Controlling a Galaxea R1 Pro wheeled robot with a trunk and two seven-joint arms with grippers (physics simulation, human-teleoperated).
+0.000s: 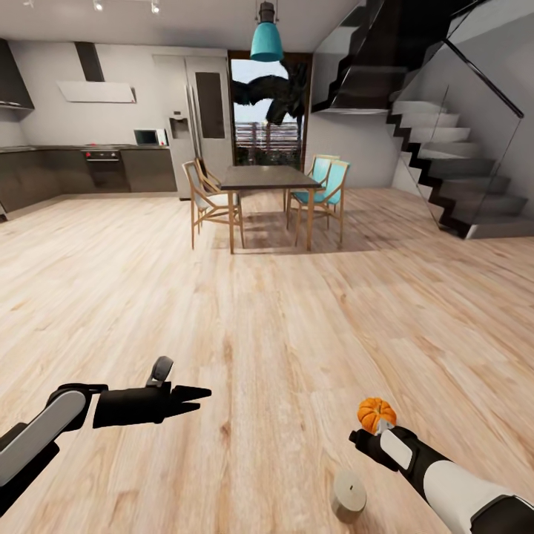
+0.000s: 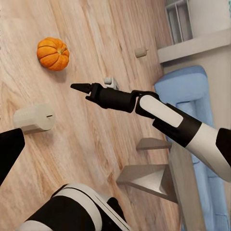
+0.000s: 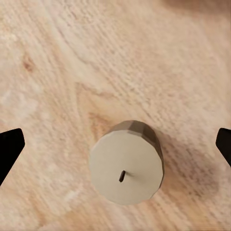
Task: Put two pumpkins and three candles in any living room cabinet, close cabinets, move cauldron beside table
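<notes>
Candle (image 3: 126, 166) upright on floor, centred beneath wide-open, empty right gripper (image 3: 115, 147).

- Small round bright-orange ribbed pumpkin (image 1: 376, 414) with a short stem stub: sits upright on the pale wood floor, partly hidden behind the right arm in the head view.
- Short beige cylindrical candle (image 1: 348, 495) with a dark wick: stands upright on the floor, near the pumpkin, apart from it.
- A second, similar candle (image 2: 140, 52) stands farther off on the floor.

White-shelled forearms with black joints end in pointed black claws (image 1: 194, 398).
</notes>
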